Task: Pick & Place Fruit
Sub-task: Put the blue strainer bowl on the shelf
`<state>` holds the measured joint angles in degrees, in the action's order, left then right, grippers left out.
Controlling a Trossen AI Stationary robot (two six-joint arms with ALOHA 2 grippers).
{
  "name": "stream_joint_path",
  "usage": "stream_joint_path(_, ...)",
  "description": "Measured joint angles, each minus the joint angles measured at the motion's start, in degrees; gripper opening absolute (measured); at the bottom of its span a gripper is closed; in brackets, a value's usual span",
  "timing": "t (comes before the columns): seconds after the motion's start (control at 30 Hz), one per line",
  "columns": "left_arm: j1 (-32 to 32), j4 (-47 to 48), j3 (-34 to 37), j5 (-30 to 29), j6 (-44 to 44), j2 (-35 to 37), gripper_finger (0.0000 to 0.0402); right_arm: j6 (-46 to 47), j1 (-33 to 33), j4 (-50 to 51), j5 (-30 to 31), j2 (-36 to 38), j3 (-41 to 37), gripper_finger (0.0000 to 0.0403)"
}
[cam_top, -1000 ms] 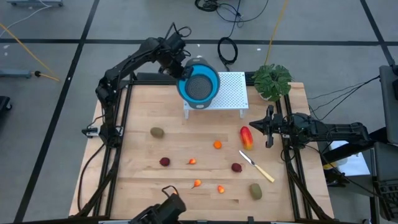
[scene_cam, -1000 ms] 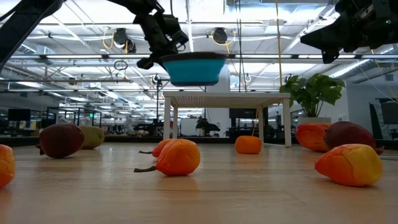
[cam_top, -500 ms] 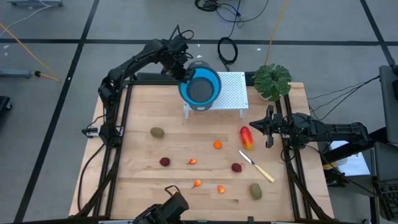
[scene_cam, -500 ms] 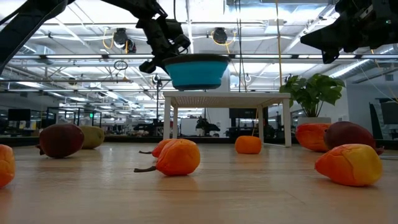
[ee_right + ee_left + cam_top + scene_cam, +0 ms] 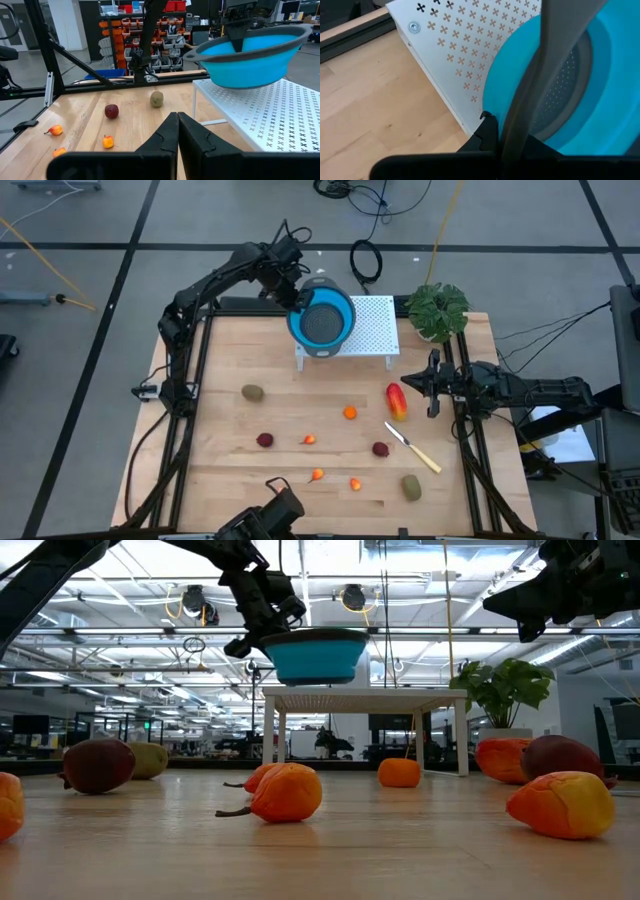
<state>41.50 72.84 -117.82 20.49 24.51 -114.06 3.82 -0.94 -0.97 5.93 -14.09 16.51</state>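
1. While the left gripper (image 5: 297, 292) stays clamped on the grey rim of the blue bowl (image 5: 321, 319), the bowl has drifted a touch farther over the white perforated stand (image 5: 372, 326) than a second ago, and over the last half second it has hardly moved.
2. That reads as the bowl set down on the stand, not yet let go; no fruit has been picked.
3. Fruit lies spread on the wooden table (image 5: 220, 480): the red-yellow piece (image 5: 397, 401) near the knife (image 5: 413, 447), brown-green ovals (image 5: 253, 392), dark red balls (image 5: 265, 440), small orange bits (image 5: 316, 474).
4. Right gripper (image 5: 433, 383) waits at the table's right edge, fingers together, empty.
5. Writing or brands: none readable anywhere.
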Motion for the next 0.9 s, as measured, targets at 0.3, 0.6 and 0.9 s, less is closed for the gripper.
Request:
stream_joint_path(0.3,-0.07,-0.02,0.0,-0.61,-0.07,0.0,0.0008,0.01,0.0,0.0,0.0,0.0,0.0,0.0)
stream_joint_path(0.6,-0.37,-0.07,0.0,-2.58,-1.55,0.02,0.0032,0.01,0.01,0.0,0.0,0.0,0.0,0.0)
stream_joint_path(0.9,-0.4,-1.43,0.0,-2.58,-3.98,0.02,0.0039,0.01,0.01,0.0,0.0,0.0,0.0,0.0)
